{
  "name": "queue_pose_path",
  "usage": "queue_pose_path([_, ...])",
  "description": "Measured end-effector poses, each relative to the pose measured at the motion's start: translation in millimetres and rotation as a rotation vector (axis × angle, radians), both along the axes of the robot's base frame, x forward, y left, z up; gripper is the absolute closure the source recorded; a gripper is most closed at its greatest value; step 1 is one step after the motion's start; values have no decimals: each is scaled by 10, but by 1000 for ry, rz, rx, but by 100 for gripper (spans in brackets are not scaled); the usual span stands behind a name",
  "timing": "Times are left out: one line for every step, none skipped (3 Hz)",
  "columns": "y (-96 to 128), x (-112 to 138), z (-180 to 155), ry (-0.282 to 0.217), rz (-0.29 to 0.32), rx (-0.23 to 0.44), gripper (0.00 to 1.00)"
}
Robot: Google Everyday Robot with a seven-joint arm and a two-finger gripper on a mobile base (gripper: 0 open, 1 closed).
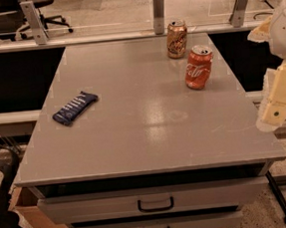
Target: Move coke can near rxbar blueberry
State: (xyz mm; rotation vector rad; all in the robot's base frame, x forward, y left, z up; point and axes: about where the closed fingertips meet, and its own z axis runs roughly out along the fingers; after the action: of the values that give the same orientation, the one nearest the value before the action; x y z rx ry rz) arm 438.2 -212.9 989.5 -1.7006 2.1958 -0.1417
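coke can upright, upper right of desk. brown can just behind it. hand at right frame edge, lower right of coke can, not touching; open or closed: cannot tell. blue bar mid-left, well apart, lying diagonal.

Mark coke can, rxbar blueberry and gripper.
coke can (198,67): camera view, middle of red body.
rxbar blueberry (75,108): camera view, centre of wrapper.
gripper (275,105): camera view, pale housing, right of the table (135,141).
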Motion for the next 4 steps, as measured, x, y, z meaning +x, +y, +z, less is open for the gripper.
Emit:
queue_pose_path([0, 0, 1, 0, 0, 0, 0])
queue_pose_path([15, 147, -56, -48, -15, 54, 0])
queue_pose_path([-13, 431, -399, -97, -49, 227, 0])
queue_pose_path([-8, 836, -676, -171, -76, 447, 0])
